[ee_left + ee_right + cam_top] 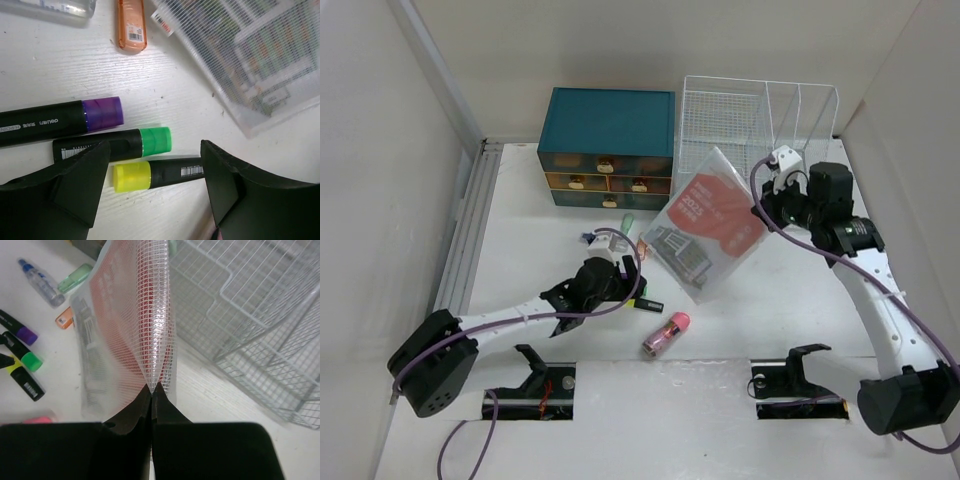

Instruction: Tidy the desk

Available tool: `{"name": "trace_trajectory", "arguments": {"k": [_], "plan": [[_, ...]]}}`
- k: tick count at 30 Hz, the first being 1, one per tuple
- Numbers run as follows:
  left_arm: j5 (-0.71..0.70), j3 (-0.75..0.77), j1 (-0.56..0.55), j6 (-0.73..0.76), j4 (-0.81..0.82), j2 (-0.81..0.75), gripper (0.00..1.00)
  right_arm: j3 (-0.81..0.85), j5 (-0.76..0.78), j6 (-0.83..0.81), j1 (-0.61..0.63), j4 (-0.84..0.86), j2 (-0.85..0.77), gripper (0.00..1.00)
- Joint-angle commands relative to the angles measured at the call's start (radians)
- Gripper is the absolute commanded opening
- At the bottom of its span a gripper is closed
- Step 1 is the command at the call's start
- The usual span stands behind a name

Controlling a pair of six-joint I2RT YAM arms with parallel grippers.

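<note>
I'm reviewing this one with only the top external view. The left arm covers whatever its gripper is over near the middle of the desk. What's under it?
Observer: In the left wrist view, the left gripper is open, and a yellow-capped highlighter lies between its fingers.
Operator: Are there any neighbours it could catch?
Observer: A green-capped highlighter lies right beside the yellow one, and a purple-capped highlighter lies beyond that.
Operator: Does the right gripper really have the mesh pouch?
Observer: Yes. The right wrist view shows the right gripper shut on the edge of the mesh pouch, with the wire basket close beside it.
</note>
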Motion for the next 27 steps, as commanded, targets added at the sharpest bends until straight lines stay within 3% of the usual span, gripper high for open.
{"name": "trace_trajectory", "arguments": {"k": [1, 11, 16, 22, 27], "plan": [[-0.011, 0.041, 0.006, 0.031, -0.021, -0.037, 0.70, 0.095, 0.049, -0.035, -0.006, 0.036, -0.039, 0.00], [-0.011, 0.070, 0.006, 0.108, 0.038, -0.110, 0.70, 0.240, 0.107, -0.197, 0.058, -0.091, -0.071, 0.00], [0.009, 0.130, 0.029, 0.200, 0.145, -0.119, 0.73, 0.273, 0.014, -0.269, 0.077, -0.137, -0.082, 0.00], [0.173, 0.204, 0.162, 0.257, 0.294, -0.100, 0.76, 0.296, -0.034, -0.317, 0.111, -0.160, -0.107, 0.00], [0.389, 0.168, 0.302, 0.194, 0.498, -0.054, 0.76, 0.326, -0.052, -0.317, 0.132, -0.160, -0.139, 0.00]]}}
